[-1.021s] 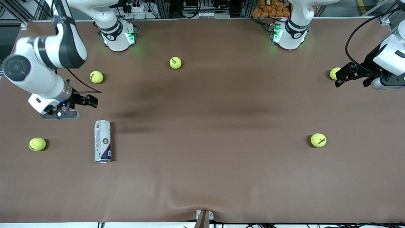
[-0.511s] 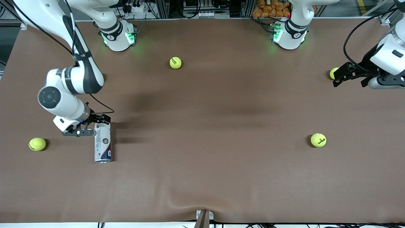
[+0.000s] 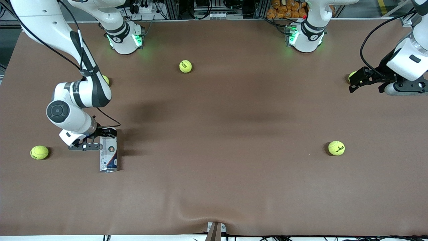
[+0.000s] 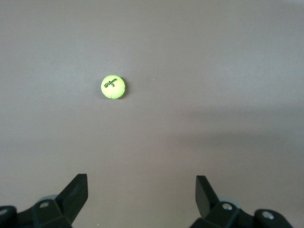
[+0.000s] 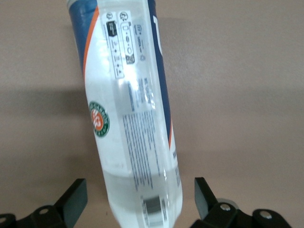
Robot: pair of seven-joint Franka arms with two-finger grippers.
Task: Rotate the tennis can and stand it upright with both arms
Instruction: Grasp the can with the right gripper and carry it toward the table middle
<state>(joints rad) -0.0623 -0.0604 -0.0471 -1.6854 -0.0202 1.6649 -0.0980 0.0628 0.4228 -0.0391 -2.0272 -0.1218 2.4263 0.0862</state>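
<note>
The table (image 3: pixel 234 187) is wide and brown, and the can (image 3: pixel 108 154) lies flat on it toward the right arm's end, its length running toward the front camera, its silver rim at the nearer end. The right arm (image 3: pixel 78 97) reaches down from its base, so that the right gripper (image 3: pixel 106 138) sits over the farther end of the can. In the right wrist view the fingers (image 5: pixel 71 199) stand apart, one on each side of the can (image 5: pixel 133 133), not yet touching it.

I judge the step in hand is taking hold of this end. To do it well, the gripper should go lower until the fingers are at the middle height of the round body, then close gently (clear plastic is slippery and bends).

The left gripper (image 3: pixel 362 82), also spread wide, waits over a ball (image 3: pixel 351 76) at the left arm's end, well apart from the can.
</note>
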